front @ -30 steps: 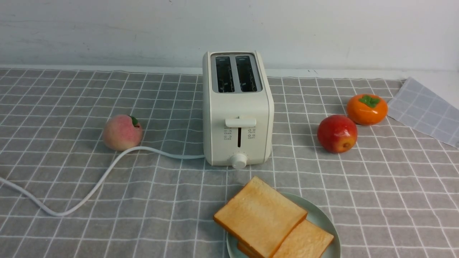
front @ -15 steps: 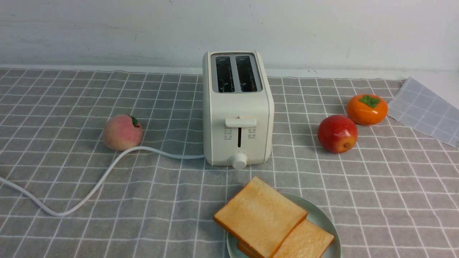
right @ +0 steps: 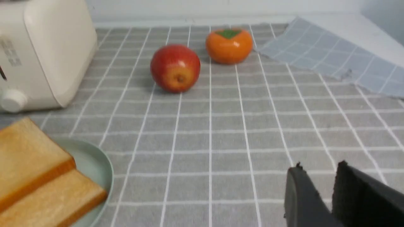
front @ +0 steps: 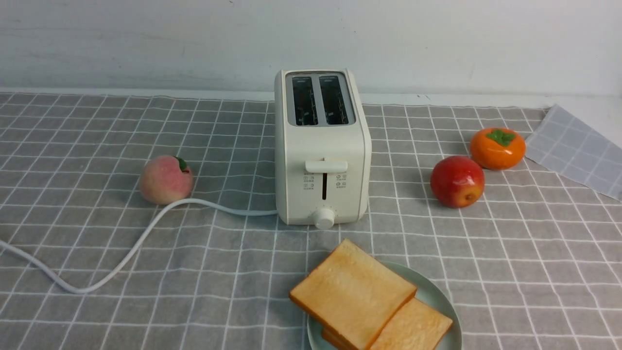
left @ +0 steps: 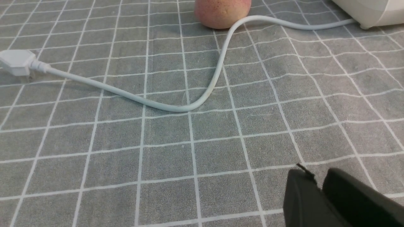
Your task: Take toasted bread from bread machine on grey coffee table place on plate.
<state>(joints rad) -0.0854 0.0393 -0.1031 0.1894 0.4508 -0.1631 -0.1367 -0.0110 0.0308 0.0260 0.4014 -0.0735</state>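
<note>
Front view shows the toasted bread [front: 352,293]: two thick square slices, pale golden faces with orange-brown crust edges, stacked askew on the plate [front: 437,294]. The upper slice overhangs the plate's left rim, and the lower one pokes out to the right beneath it. The mint-green plate sits at the near edge of the desk [front: 525,253], just in front of the bread machine [front: 321,150], whose two slots stand empty and whose lever is up. Its white cord [front: 146,233] curls leftward past a peach [front: 165,179]. An apple [front: 457,181] and a persimmon [front: 497,148] lie to the right, near a paler cloth [front: 578,148]. The left end effector [left: 318,184] hovers with its tips almost touching, holding nothing. The right end effector [right: 318,171] shows a narrow gap, also empty.
</note>
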